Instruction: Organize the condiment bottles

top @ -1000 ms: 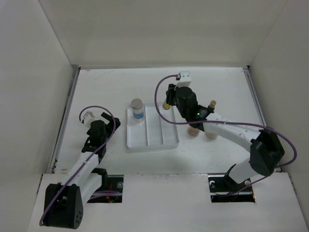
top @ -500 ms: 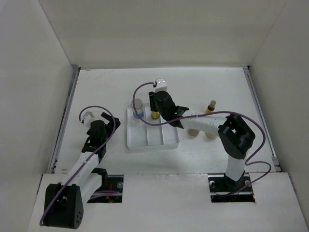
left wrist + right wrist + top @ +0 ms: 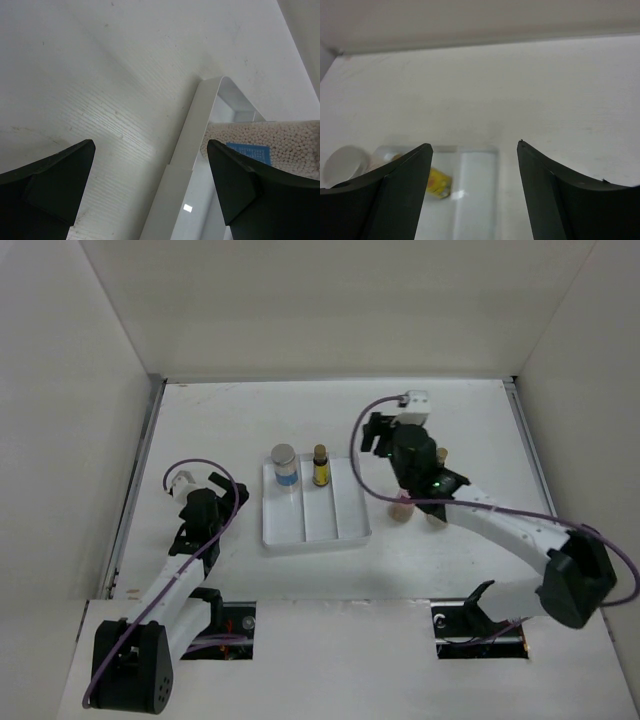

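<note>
The white tabletop [image 3: 230, 420] between pale walls carried the tray [image 3: 345, 522], where a slim yellow-labelled bottle [image 3: 320, 467] now stood upright at the far end of the middle compartment, just right of the grey-lidded jar [image 3: 284, 464] — a second ago the right gripper [image 3: 473, 144] had been carrying it. That gripper had let go and drawn back to the right, jaws apart and empty, while the left gripper [image 3: 150, 145] waited wide open, left of the tray. Two bottles looked placed — the other slim bottle [image 3: 441, 455] and the squat bottles [image 3: 401, 507] by the right arm remained.

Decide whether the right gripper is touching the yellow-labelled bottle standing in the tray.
Apart. The top external view shows bare tray between the right gripper and the yellow-labelled bottle.
</note>
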Motion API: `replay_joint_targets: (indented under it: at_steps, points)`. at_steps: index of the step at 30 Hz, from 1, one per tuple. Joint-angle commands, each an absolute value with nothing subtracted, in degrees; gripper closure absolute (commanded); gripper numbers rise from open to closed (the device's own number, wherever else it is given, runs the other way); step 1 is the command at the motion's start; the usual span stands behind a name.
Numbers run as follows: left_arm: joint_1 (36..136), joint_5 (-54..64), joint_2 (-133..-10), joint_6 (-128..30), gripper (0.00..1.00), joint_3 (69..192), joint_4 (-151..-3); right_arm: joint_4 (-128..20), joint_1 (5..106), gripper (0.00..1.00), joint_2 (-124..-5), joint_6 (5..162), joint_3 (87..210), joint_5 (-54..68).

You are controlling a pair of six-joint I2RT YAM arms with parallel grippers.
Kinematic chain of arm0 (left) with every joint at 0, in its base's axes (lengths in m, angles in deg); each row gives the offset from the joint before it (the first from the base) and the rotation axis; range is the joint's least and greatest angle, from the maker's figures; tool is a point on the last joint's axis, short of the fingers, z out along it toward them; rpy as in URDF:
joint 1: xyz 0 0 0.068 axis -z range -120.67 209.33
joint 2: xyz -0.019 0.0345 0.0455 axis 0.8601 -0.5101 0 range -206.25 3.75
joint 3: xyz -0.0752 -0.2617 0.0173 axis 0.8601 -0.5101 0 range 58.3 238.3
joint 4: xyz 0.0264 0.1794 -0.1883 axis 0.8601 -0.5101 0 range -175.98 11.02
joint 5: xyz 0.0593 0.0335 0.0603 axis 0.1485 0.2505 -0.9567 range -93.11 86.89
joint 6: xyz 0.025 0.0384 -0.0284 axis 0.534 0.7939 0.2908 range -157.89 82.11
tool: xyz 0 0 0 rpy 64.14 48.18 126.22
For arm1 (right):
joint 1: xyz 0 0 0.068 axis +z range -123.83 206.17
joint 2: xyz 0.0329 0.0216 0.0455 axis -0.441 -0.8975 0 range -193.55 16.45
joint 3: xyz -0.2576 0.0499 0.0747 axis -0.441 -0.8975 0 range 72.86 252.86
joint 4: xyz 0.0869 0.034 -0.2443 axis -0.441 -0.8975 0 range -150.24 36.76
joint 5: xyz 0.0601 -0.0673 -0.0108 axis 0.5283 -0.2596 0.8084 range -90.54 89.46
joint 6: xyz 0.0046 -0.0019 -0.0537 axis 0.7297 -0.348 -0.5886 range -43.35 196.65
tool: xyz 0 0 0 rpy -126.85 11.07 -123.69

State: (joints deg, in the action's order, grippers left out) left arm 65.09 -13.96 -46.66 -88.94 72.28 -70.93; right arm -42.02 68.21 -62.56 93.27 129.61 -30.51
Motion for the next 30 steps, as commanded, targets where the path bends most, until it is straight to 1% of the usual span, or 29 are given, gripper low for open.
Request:
replay_joint_targets:
  at_steps: [1,3,6,9,12,20,21,22,23,24,26,30]
  points:
    - [65.3,-13.8,-46.4,-89.3,0.00,72.5,-67.8,-43.0,60.2,0.24,-55.6,95.6,122.4,-39.3]
    - [65.4,-13.7,-46.9,-89.4,0.00,72.7,-67.7,-45.8,55.8,0.24,-53.7,95.9,120.2,-41.2]
    - [65.8,-13.9,-47.0,-89.2,0.00,72.7,-67.5,-49.6,51.2,0.23,-53.8,97.1,119.4,-42.2]
    - [66.0,-13.7,-47.5,-89.5,0.00,73.2,-67.6,-50.5,49.0,0.24,-55.4,97.9,119.3,-41.0]
    - [66.3,-14.3,-47.1,-89.2,0.00,72.8,-67.5,-50.3,47.7,0.27,-57.8,98.6,119.6,-39.3]
    - [66.3,-14.5,-47.2,-89.3,0.00,73.2,-67.8,-51.5,46.3,0.47,-62.7,100.6,121.2,-35.1]
    - [66.4,-14.4,-47.3,-89.1,0.00,73.4,-68.0,-51.8,46.3,0.52,-63.0,100.6,121.5,-35.0]
    - [66.5,-14.5,-47.2,-89.0,0.00,73.4,-68.0,-51.8,46.3,0.61,-63.1,100.6,121.7,-35.4]
    - [66.5,-14.5,-47.0,-89.0,0.00,73.2,-67.9,-51.2,46.5,0.67,-62.7,100.6,121.7,-35.9]
    - [66.3,-14.6,-46.8,-89.0,0.00,73.1,-67.8,-50.4,46.6,0.71,-61.7,100.3,121.7,-36.8]
    - [66.2,-14.6,-46.9,-89.2,0.00,73.3,-68.1,-46.9,47.7,0.74,-59.3,98.5,121.7,-38.6]
    - [66.5,-14.7,-46.3,-89.2,0.00,73.4,-68.2,-40.7,52.6,0.75,-57.7,92.5,124.2,-39.6]
